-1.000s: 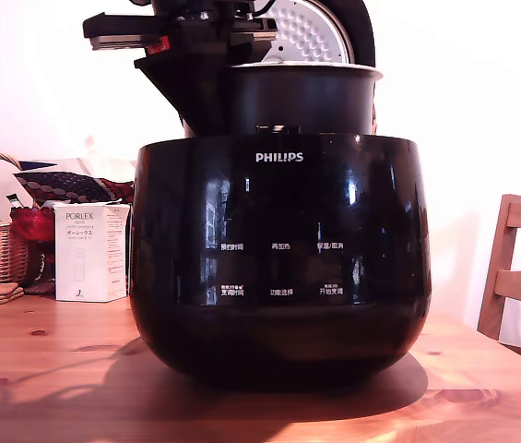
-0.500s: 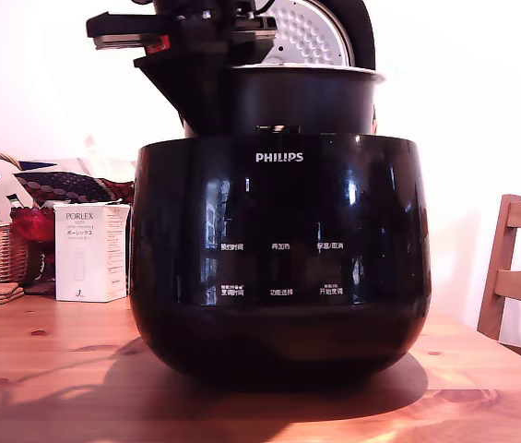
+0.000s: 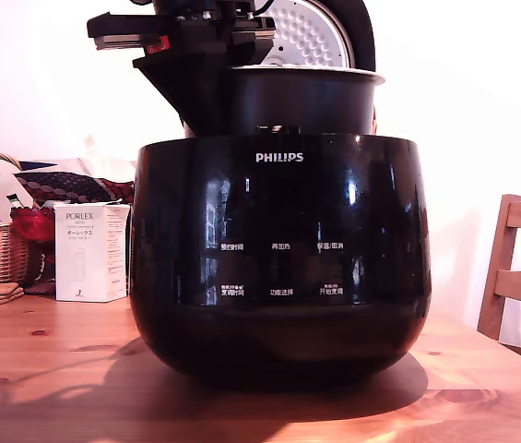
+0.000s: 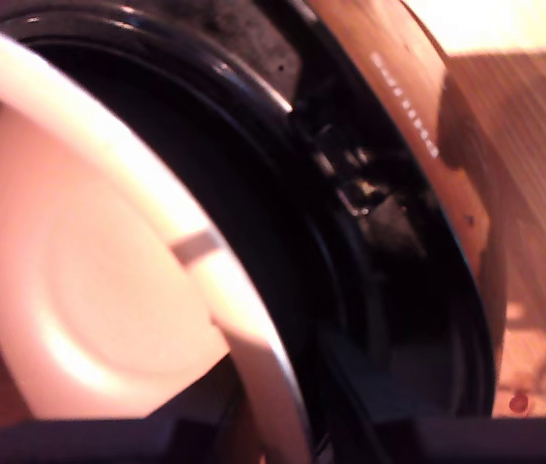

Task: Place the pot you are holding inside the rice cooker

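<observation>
One gripper [image 3: 207, 55], clamped on the pot [image 3: 301, 100] at its rim, holds it partly sunk inside the rice cooker [image 3: 278, 258] on the desk [image 3: 48, 388].

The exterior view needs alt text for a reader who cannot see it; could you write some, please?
A gripper holds a black pot partly lowered into a large black PHILIPS rice cooker with its lid open, on a wooden table.

pot [image 3: 301, 100] edges slightly toward exterior view's right | gripper [image 3: 207, 69] shifts with it | barely any motion over the last half-second
</observation>
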You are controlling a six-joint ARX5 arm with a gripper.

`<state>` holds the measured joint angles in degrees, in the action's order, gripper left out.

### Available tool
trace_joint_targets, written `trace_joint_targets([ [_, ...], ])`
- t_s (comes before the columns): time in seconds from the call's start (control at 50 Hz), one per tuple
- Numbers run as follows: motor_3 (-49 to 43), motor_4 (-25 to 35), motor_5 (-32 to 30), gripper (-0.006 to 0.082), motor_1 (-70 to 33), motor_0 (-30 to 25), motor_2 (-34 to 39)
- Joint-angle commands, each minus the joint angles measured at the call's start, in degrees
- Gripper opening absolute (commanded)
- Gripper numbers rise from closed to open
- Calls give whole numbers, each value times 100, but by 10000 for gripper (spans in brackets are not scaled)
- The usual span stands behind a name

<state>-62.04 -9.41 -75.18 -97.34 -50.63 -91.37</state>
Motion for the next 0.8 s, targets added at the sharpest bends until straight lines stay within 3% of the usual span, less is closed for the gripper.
trace_joint_targets([
  [0.0, 83, -9, 17, 138, 50, -15, -50],
  [0.78, 59, -4, 173, 170, 59, -13, -385],
])
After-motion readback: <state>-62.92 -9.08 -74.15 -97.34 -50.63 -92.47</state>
